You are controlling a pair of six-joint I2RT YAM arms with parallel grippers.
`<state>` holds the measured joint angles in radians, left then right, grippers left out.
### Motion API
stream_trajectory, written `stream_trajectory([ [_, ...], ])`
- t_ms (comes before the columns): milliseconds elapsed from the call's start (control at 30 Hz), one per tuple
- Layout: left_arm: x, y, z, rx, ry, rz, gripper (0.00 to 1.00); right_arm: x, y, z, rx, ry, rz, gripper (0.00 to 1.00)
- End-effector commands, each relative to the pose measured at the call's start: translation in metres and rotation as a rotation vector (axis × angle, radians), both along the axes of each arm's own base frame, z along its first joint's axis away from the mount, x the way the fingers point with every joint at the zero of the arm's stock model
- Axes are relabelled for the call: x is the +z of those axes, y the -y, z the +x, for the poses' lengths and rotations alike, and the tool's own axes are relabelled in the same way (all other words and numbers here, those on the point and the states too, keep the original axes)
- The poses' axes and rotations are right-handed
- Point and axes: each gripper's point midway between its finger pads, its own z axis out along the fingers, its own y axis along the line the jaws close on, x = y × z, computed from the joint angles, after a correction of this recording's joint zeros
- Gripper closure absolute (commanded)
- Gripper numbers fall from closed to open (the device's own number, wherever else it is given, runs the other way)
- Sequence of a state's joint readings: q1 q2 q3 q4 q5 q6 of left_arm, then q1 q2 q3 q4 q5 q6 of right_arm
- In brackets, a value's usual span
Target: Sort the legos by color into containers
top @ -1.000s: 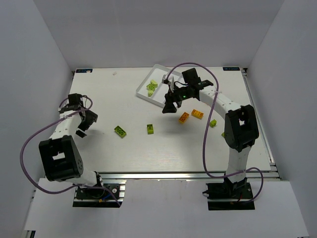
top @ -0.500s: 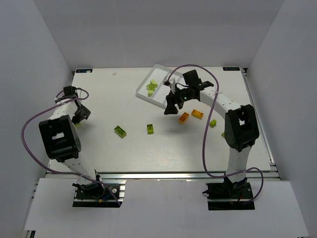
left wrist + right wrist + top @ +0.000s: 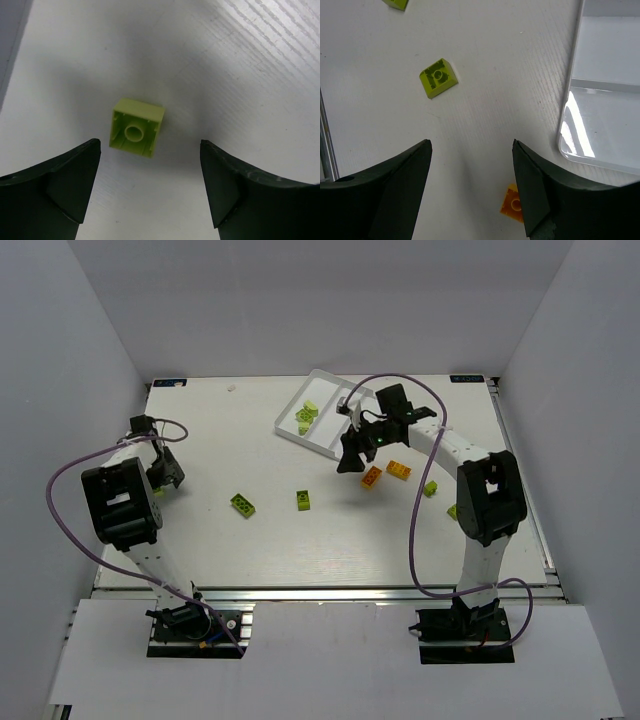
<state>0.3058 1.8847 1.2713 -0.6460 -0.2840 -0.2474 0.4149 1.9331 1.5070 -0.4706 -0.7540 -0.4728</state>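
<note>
My left gripper is open low over the table's left side. In the left wrist view a light yellow-green lego lies upside down just ahead of its fingertips, nearer the left finger. My right gripper is open and empty beside the white tray. In the right wrist view an orange lego lies by its right finger, and a green lego lies ahead. The tray's corner is to the right. Several yellow-green legos lie in the tray's left compartment.
Loose on the table are two green legos, two orange legos and two yellow-green ones near the right arm. White walls close in both sides.
My left arm has swung back and to the left, bringing its gripper over the yellow-green lego at the table's left side. My right gripper has shifted slightly right, still open.
</note>
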Motion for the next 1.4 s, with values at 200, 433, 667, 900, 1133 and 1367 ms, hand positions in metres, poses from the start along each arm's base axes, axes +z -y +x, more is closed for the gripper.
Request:
stream_trajectory([
  [200, 0.011, 0.001, 0.041, -0.085, 0.122, -0.040, 0.48, 0.035, 0.006, 0.007, -0.029, 0.069, 0.042, 0.29],
  [433, 0.010, 0.014, 0.043, -0.087, 0.177, -0.097, 0.67, 0.038, 0.009, 0.004, -0.044, 0.065, 0.046, 0.30],
  [667, 0.057, 0.069, 0.079, -0.182, 0.440, -0.294, 0.73, 0.039, 0.012, -0.001, -0.045, 0.071, 0.041, 0.30],
  [900, 0.123, 0.179, 0.132, -0.423, 0.683, -0.648, 0.82, 0.044, 0.012, 0.000, -0.077, 0.041, 0.062, 0.33],
  [1133, 0.132, 0.278, 0.171, -0.573, 0.698, -0.788, 0.82, 0.049, 0.018, 0.001, -0.134, 0.012, 0.075, 0.65],
  [1367, 0.123, 0.340, 0.217, -0.615, 0.673, -0.756, 0.79, 0.058, 0.029, -0.002, -0.171, 0.006, 0.087, 0.80],
])
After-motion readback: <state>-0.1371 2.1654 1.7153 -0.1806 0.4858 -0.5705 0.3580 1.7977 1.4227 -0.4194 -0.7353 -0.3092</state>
